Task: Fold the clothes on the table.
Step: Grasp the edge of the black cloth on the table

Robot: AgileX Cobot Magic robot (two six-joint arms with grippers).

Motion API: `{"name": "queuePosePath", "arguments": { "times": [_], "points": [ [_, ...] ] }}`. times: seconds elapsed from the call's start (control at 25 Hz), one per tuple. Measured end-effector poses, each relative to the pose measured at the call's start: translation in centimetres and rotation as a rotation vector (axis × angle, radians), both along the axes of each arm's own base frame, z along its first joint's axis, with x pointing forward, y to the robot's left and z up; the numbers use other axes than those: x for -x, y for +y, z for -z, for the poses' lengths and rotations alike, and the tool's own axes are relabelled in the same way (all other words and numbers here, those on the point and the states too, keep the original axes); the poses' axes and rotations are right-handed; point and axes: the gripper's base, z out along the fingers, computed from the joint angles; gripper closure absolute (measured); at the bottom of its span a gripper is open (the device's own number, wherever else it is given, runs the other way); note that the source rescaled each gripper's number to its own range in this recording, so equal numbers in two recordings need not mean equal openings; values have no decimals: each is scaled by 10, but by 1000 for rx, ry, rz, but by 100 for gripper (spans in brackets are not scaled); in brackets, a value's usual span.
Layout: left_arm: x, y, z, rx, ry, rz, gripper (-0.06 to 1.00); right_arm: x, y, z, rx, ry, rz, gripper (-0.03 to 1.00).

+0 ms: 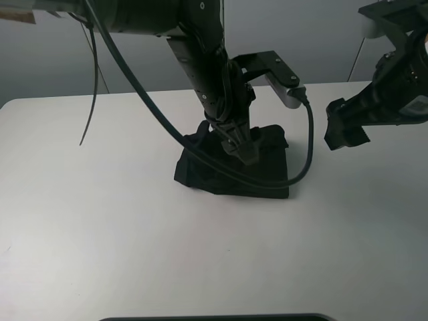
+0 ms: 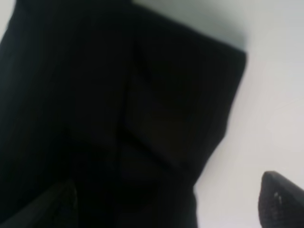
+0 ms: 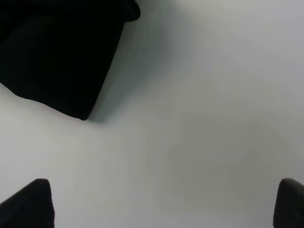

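A black garment (image 1: 234,170) lies folded into a compact, roughly square bundle in the middle of the white table (image 1: 100,214). My left gripper (image 1: 242,151) hangs low over the bundle's top. In the left wrist view the garment (image 2: 109,109) fills most of the picture. The left gripper (image 2: 166,209) is open, with one fingertip (image 2: 59,206) over the cloth and the other over bare table. My right gripper (image 1: 344,137) is raised to the right of the bundle, open and empty. The right wrist view shows the right gripper (image 3: 159,204) over bare table, with a corner of the garment (image 3: 57,52) beyond it.
A black cable (image 1: 309,144) loops from the left arm over the bundle's right side. Another thin cable (image 1: 93,87) hangs at the back left. A dark edge (image 1: 214,317) runs along the table's front.
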Motion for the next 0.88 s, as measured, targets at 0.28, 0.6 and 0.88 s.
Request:
{"name": "queuePosePath", "arguments": {
  "times": [0.28, 0.6, 0.88],
  "points": [
    [-14, 7, 46, -176, -22, -42, -4, 0, 0, 0, 0, 0, 1, -3],
    [-57, 47, 49, -204, 14, -232, -4, 0, 0, 0, -2, 0, 5, -3],
    [-89, 82, 49, -130, 157, -431, -4, 0, 0, 0, -4, 1, 6, -3]
  ]
}}
